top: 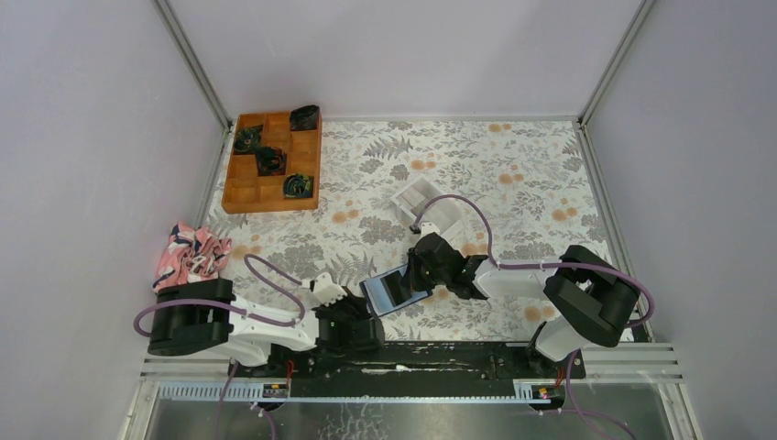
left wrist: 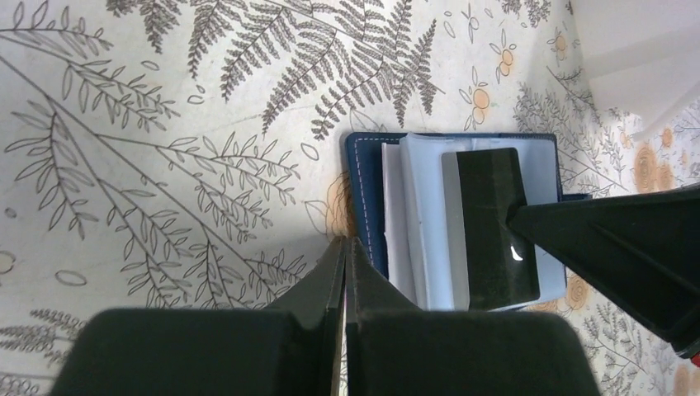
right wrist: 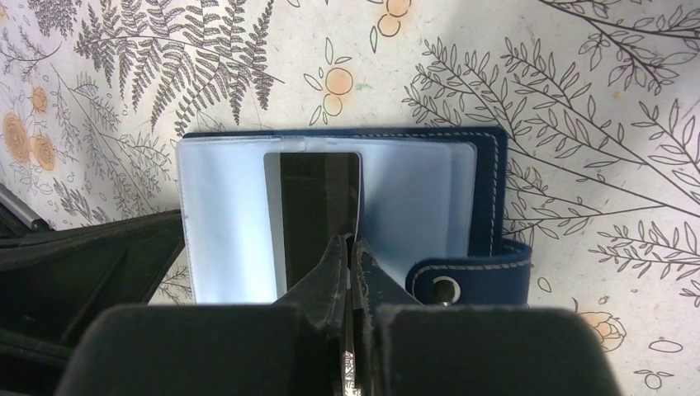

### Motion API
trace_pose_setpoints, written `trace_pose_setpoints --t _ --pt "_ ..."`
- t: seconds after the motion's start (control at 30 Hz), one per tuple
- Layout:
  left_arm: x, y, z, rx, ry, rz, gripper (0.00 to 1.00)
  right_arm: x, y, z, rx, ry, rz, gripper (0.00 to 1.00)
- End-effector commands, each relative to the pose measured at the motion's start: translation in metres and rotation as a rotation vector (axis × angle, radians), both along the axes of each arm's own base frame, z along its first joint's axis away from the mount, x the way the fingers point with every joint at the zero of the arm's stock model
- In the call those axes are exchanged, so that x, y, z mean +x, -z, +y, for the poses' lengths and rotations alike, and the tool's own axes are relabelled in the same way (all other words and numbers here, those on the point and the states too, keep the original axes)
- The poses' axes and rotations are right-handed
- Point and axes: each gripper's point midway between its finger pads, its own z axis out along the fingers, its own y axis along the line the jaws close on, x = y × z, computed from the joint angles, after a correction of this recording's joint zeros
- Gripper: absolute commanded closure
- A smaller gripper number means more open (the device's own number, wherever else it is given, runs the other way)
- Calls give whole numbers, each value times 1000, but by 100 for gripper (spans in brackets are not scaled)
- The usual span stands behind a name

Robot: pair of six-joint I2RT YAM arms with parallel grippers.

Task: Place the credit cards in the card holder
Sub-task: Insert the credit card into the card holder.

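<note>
Plain pale lilac walls [top: 394, 55] enclose the surface [top: 513, 174], a white cloth printed with grey ferns and orange blossoms, on its left, far and right sides. Silver metal posts [top: 192, 64] mark the far corners. The light is even.

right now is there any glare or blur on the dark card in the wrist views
Left wrist view: one small white glint on the dark card, top right corner washed out, left fingers soft. Right wrist view: card holder sharp, card free of glare, right fingers blurred.
</note>
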Motion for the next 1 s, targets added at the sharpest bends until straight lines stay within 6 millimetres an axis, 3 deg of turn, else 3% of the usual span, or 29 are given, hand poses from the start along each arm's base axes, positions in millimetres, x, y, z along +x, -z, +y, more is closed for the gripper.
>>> trace_pose_setpoints --t 0.0,0.27,0.97 --pt "-20 36 12 76 104 154 100 -29 31 -31 -166 -50 81 100" --pt "-15 36 5 65 141 150 100 -29 31 -28 -153 -50 84 100" --pt "-44 83 19 168 200 331 100 -30 34 -27 -131 -25 102 100"
